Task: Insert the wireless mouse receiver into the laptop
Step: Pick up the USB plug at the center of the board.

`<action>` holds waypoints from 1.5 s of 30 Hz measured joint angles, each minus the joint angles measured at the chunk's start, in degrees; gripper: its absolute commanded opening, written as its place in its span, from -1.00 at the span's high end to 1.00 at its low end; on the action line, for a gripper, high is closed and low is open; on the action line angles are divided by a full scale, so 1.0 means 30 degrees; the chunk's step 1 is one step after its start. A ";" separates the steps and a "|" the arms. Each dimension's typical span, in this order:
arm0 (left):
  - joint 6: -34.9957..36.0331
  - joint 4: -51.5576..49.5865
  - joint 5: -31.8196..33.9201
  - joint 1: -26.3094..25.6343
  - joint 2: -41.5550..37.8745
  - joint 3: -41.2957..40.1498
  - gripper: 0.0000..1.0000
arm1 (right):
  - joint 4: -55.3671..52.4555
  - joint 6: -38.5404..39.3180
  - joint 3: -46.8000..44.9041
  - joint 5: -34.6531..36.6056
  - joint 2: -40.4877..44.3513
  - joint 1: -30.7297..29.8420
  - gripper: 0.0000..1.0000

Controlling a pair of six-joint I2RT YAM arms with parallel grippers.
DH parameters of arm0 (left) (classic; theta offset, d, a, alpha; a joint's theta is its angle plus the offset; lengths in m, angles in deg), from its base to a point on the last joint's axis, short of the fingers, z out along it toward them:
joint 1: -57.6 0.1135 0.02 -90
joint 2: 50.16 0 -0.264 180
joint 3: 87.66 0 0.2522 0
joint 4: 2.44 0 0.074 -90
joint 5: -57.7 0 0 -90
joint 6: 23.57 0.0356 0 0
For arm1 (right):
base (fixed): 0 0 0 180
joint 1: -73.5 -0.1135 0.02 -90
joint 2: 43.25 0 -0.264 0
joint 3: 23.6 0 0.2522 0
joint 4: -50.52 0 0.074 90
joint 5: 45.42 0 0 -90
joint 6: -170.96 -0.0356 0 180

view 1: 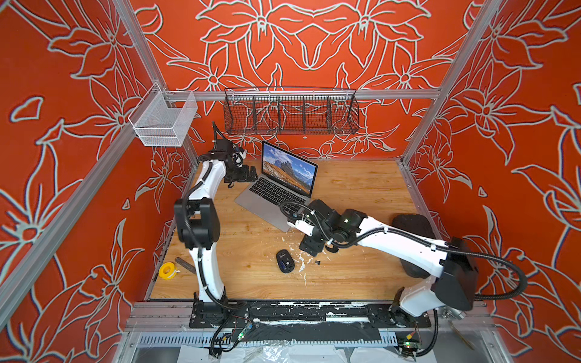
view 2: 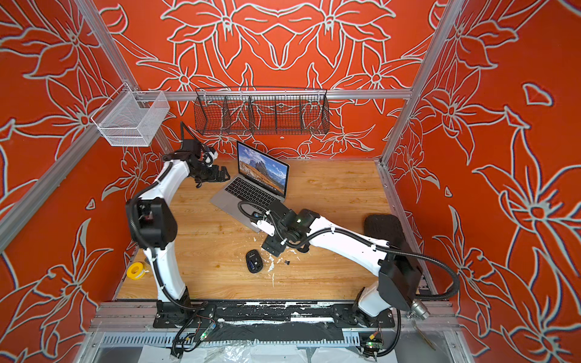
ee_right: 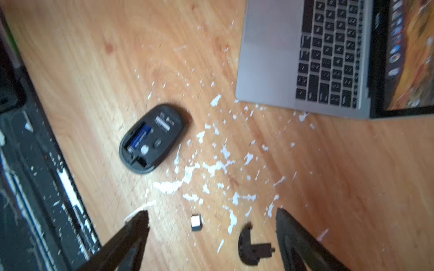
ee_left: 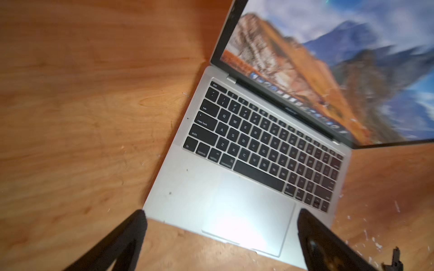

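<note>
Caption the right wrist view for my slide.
Right gripper, jaws open, over the wireless mouse receiver on the table, upturned mouse and laptop nearby.

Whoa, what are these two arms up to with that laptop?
They are meant to plug a mouse receiver into the laptop. Nothing is held right now. The right gripper hangs open over the receiver, which lies on the table near the upturned mouse and a loose cover. The left gripper, also open, hovers by the laptop.
</note>
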 measured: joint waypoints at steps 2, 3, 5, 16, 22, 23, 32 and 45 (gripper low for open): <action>0.0007 0.0299 -0.0488 -0.0277 -0.2594 -0.2382 -0.97 | -0.0627 0.0867 -0.1180 -0.0342 0.0233 0.0000 -0.26; 0.0066 0.0474 -0.0641 -0.0597 -0.3745 -0.3585 -0.97 | -0.0845 0.1049 -0.1683 -0.0495 0.0233 0.0000 -0.21; 0.0160 0.0605 -0.0998 -0.1931 -0.5923 -0.6193 -0.97 | -0.1486 0.1428 -0.2521 -0.0707 0.0029 0.0000 -0.15; -0.1406 0.1341 -0.2841 -0.5472 -1.1081 -1.5526 -0.97 | -0.1916 0.0743 -0.2732 -0.0918 -0.2339 -0.0015 0.05; -0.1523 0.1457 -0.2149 -0.5472 -1.2495 -1.5773 -0.97 | -0.0809 0.0000 -0.2812 -0.0415 -0.2710 -0.0015 0.20; -0.1523 0.1501 -0.2076 -0.5464 -1.2502 -1.5773 -0.97 | -0.0627 -0.0095 -0.2812 -0.0335 -0.2907 -0.0015 0.22; -0.1515 0.1647 -0.1836 -0.5340 -1.2473 -1.5773 -0.97 | -0.0189 -0.0240 -0.2805 0.0350 -0.4248 -0.0015 0.36; -0.1588 0.1785 -0.2237 -0.3993 -1.2247 -1.5737 -0.98 | -0.0459 -0.0240 -0.2441 0.0328 -0.4714 -0.0015 0.82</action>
